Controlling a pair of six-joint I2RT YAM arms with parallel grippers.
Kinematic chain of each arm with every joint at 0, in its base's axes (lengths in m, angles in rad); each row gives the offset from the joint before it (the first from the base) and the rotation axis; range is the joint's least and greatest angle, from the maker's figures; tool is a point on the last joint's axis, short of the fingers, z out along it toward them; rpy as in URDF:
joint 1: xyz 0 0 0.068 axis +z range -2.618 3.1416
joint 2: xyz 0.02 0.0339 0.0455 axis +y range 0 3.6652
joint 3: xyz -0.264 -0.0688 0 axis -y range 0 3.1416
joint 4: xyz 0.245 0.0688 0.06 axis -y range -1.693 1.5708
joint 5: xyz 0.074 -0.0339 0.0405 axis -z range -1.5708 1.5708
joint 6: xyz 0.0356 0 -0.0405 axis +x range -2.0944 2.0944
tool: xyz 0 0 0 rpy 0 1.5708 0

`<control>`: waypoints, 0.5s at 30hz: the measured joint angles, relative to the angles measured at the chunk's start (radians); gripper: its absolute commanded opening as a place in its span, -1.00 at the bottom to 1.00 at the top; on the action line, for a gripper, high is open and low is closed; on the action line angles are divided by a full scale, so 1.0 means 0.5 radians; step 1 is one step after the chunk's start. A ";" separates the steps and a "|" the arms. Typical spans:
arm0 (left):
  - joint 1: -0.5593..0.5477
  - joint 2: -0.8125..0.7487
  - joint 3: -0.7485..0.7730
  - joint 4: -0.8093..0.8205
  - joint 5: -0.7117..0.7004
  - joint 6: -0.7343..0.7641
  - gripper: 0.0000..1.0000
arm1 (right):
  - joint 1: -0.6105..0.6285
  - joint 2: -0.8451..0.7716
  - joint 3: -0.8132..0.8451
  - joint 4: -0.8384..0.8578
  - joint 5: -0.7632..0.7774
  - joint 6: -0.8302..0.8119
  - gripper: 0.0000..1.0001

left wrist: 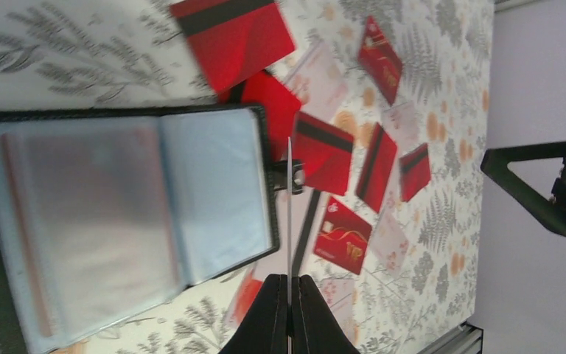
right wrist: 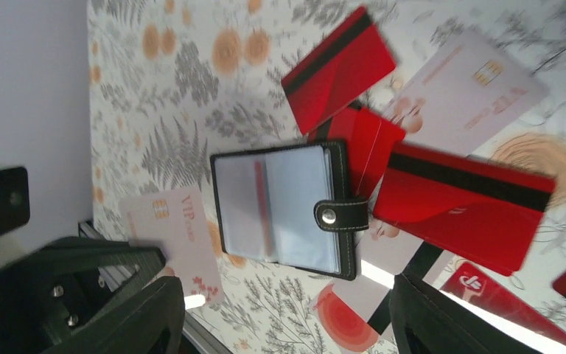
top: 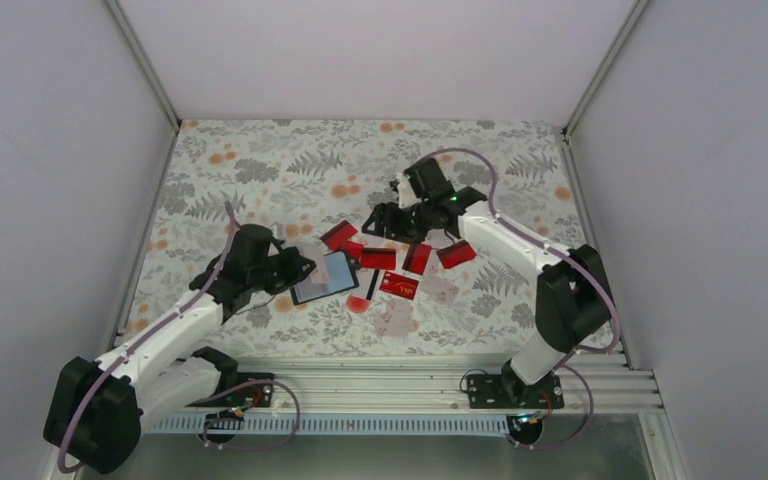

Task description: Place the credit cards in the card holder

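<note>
The card holder (top: pixel 325 277) lies open on the floral cloth, its clear sleeves facing up (left wrist: pixel 118 221) (right wrist: pixel 280 206). My left gripper (top: pixel 300 268) (left wrist: pixel 289 279) sits at its left edge, shut on a thin card seen edge-on in the left wrist view. The right wrist view shows that card as a pale pink one with VIP lettering (right wrist: pixel 173 236). Several red credit cards (top: pixel 377 259) (left wrist: pixel 324 151) (right wrist: pixel 464 206) lie scattered just right of the holder. Above them hangs my right gripper (top: pixel 397 222) (right wrist: pixel 287 324), open, with nothing between its fingers.
Pale cards (top: pixel 440 288) and a white card with a red round spot (right wrist: pixel 346 317) lie among the red ones. White enclosure walls stand on three sides. A metal rail (top: pixel 410 385) runs along the near edge.
</note>
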 measured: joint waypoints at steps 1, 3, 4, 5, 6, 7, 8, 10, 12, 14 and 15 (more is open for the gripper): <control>0.018 -0.009 -0.047 0.018 0.009 -0.015 -0.95 | 0.025 0.024 -0.025 0.021 -0.007 -0.002 0.32; 0.050 -0.029 -0.143 0.048 0.025 -0.055 -0.95 | 0.069 0.074 -0.060 0.062 -0.013 -0.011 0.21; 0.063 -0.045 -0.192 0.060 0.031 -0.071 -0.95 | 0.087 0.100 -0.075 0.082 -0.013 -0.014 0.17; 0.075 -0.057 -0.228 0.061 0.036 -0.085 -0.95 | 0.101 0.124 -0.089 0.101 -0.013 -0.018 0.13; 0.087 -0.066 -0.255 0.066 0.040 -0.094 -0.95 | 0.111 0.146 -0.104 0.117 -0.013 -0.022 0.10; 0.097 -0.066 -0.271 0.076 0.047 -0.096 -0.95 | 0.117 0.161 -0.116 0.130 -0.013 -0.031 0.08; 0.108 -0.063 -0.280 0.093 0.051 -0.096 -0.95 | 0.122 0.178 -0.135 0.150 -0.012 -0.034 0.07; 0.124 -0.046 -0.282 0.133 0.060 -0.091 -0.95 | 0.128 0.197 -0.156 0.166 -0.013 -0.047 0.05; 0.131 -0.006 -0.282 0.198 0.070 -0.072 -0.95 | 0.135 0.212 -0.181 0.198 -0.018 -0.058 0.03; 0.136 0.035 -0.282 0.249 0.076 -0.048 -0.95 | 0.141 0.222 -0.205 0.225 -0.028 -0.068 -0.01; 0.136 0.059 -0.282 0.271 0.082 -0.040 -0.95 | 0.144 0.230 -0.214 0.235 -0.038 -0.075 -0.02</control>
